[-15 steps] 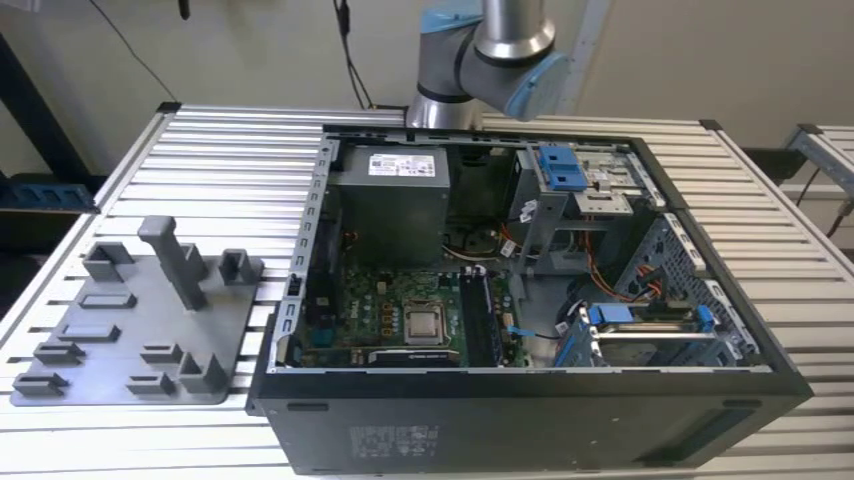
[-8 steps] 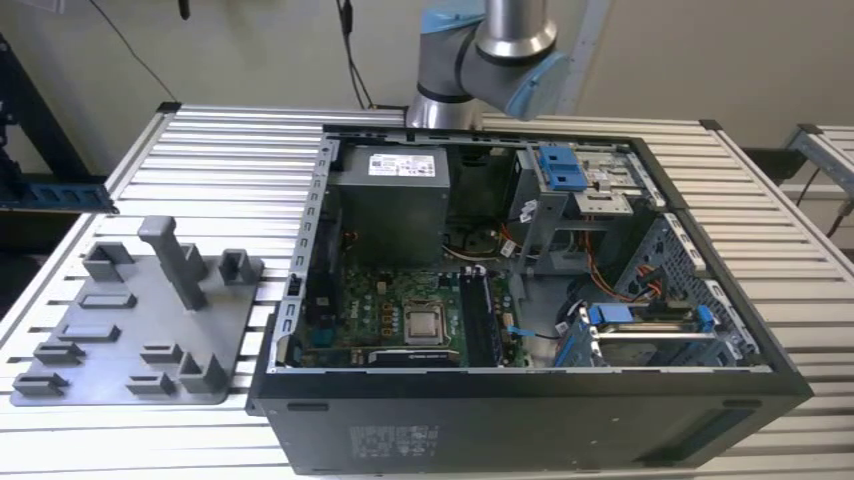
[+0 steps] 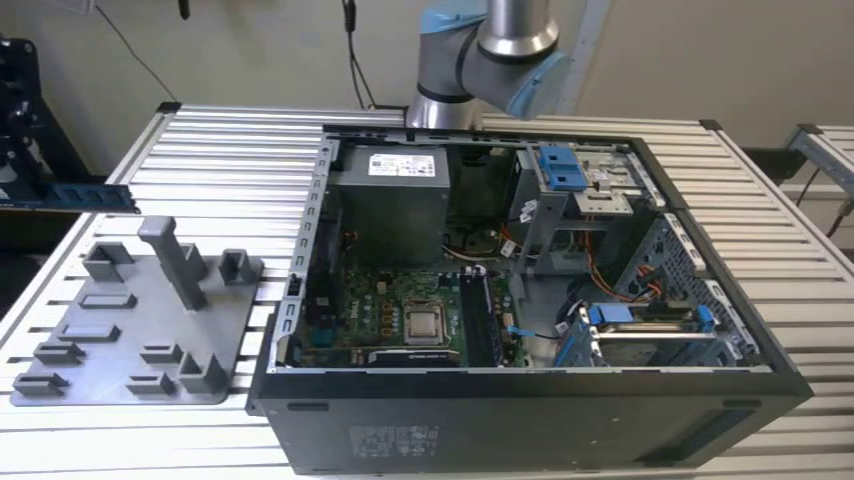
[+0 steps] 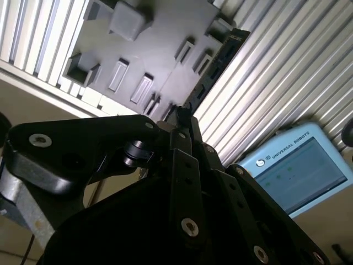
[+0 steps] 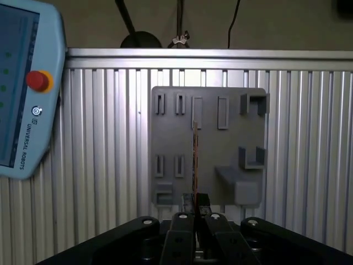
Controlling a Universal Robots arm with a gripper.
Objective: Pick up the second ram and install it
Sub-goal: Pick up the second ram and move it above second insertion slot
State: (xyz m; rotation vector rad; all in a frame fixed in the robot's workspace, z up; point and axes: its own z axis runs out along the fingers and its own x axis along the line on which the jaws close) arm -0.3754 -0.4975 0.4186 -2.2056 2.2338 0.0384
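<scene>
Fingers (image 5: 179,232) of the gripper (image 5: 194,208) are clamping together on the middle of the second ram (image 5: 194,157). In the first wrist view the board is showing edge-on as a thin coppery strip. It is running straight out from the fingertips, its long axis carrying on away from the wrist. Black jointed metal bars are flanking it on either side.

Beyond the board and apart from it, a matt grey plastic fixture plate (image 5: 220,149) is lying on the ribbed aluminium table (image 5: 99,143), with moulded slots and blocks standing up from its flat base. A pale blue teach pendant (image 5: 22,94) is resting beside the plate.

In the exterior view the ram (image 3: 74,196) is hanging level in the air near the plate and clear of it. It is flat and slim there, with one end pointing toward the exterior view's right. Well apart in that direction, the open black computer case (image 3: 534,430) is lying on its side. Inside it, the long black sockets (image 3: 481,322) are sitting on the green motherboard (image 3: 380,310).
</scene>
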